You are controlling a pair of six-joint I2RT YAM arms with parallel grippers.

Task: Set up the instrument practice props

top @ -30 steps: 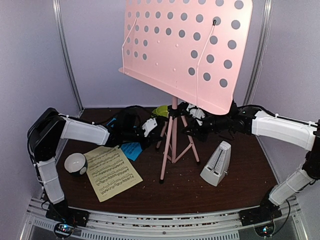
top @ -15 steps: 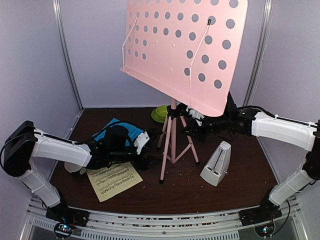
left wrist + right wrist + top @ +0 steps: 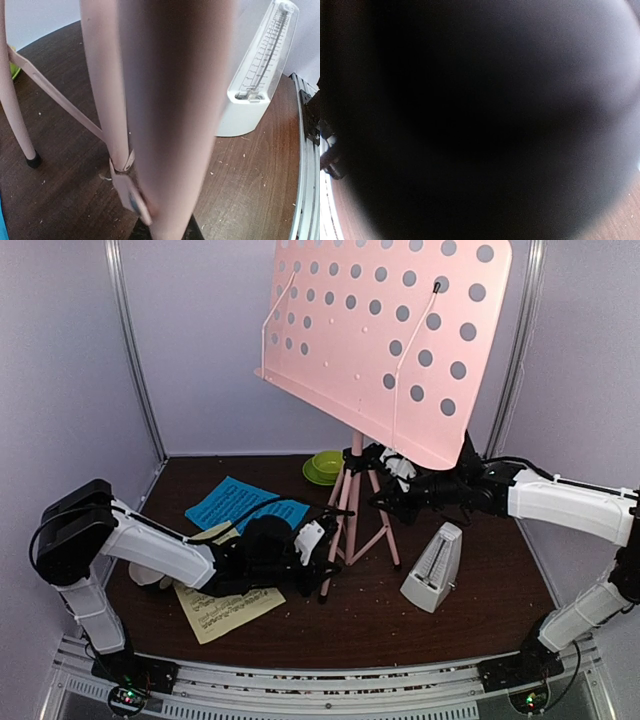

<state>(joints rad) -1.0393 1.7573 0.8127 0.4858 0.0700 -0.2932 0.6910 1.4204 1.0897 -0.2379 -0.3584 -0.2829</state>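
The pink music stand stands mid-table, its hole-punched desk (image 3: 390,330) high up and its tripod legs (image 3: 345,525) below. My right gripper (image 3: 388,492) is at the tripod hub and looks shut on the stand; its wrist view is mostly black. My left gripper (image 3: 320,542) is low at the near leg, which fills the left wrist view (image 3: 170,125) between dark finger edges; the jaws are hidden. The white metronome (image 3: 432,568) stands to the right and also shows in the left wrist view (image 3: 257,75). The blue page (image 3: 238,504) and the pale-yellow page (image 3: 225,608) lie flat on the left.
A green bowl on a saucer (image 3: 326,466) sits behind the stand. A small white cup (image 3: 148,576) is mostly hidden behind my left arm. Purple walls close in the back and sides. A metal rail (image 3: 330,680) runs along the near edge.
My left arm swung right from the pages to the stand's near leg. The stand's desk shifted right and tilted while my right gripper stayed at the hub.
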